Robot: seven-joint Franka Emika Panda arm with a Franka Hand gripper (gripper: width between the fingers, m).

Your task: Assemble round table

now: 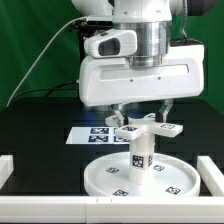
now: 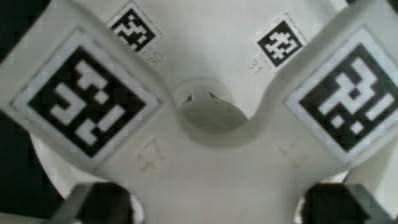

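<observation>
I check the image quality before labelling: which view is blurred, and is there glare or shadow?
Exterior view: fairly sharp, evenly lit; the white round tabletop looks bright with its tags readable, and the background stays dark. Wrist view: soft and out of focus, since the cross-shaped foot piece fills the frame very close; shadow gathers toward the dark corners.

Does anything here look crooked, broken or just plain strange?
Nothing stands out. The leg stands upright at the middle of the round tabletop, and the cross-shaped foot piece sits level over it, under the claw. No damage is visible.

Even bright light — soft, low-resolution blur
</observation>
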